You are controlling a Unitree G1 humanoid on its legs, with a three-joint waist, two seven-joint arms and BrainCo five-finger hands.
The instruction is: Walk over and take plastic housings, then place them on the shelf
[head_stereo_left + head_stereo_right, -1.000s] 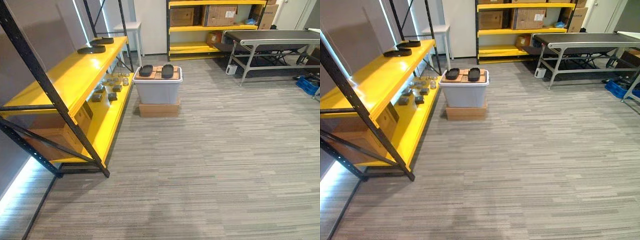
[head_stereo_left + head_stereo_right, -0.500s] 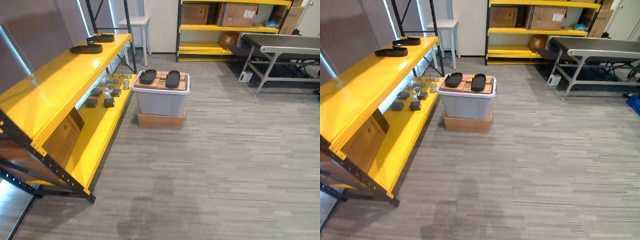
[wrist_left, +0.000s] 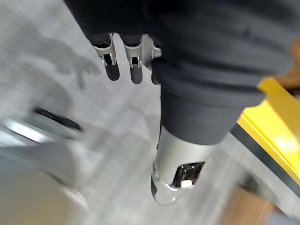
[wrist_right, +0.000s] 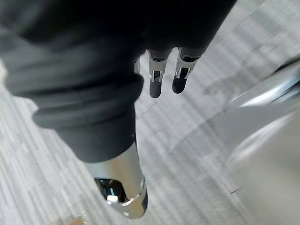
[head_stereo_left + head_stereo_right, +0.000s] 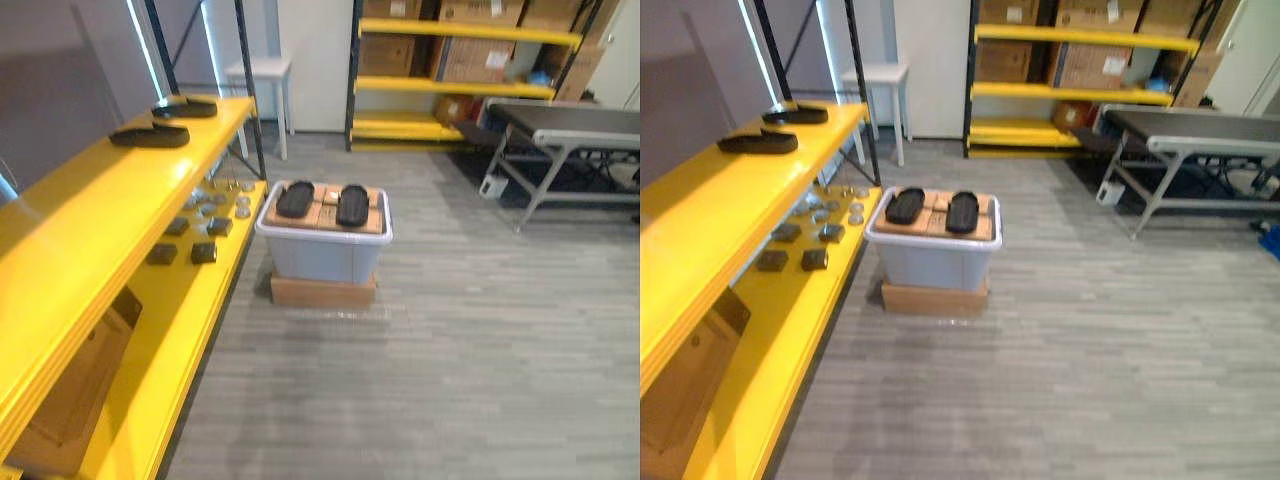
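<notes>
- Two black plastic housings [image 5: 295, 198] lie side by side, apart from each other, on brown cardboard [image 5: 325, 212] at the top of a grey bin [image 5: 325, 258].
- The bin stands on a flat cardboard box [image 5: 322, 292] on the grey carpet [image 5: 480, 360], just beside the far end of the yellow shelf [image 5: 90, 230] on the robot's left.
- Two more housings [image 5: 150, 136] rest on the shelf's top board, one behind the other towards its far end.
- Several small dark blocks [image 5: 205, 252] and some small pale parts [image 5: 225, 205] sit on the shelf's lower board [image 5: 190, 300]; a large carton [image 5: 70, 400] stands under the top board at the near end.
- At the far wall there is a second yellow rack [image 5: 455, 32] loaded with cartons, a white stool [image 5: 260, 70] to its left, and a grey-topped desk [image 5: 580, 118] on metal legs to its right.
- The left hand [image 3: 111, 63] hangs over the carpet beside the shelf's yellow edge; its fingers are straight, close together and hold nothing.
- The right hand [image 4: 156, 77] hangs over the carpet too, its fingers straight, side by side, with nothing in them.
</notes>
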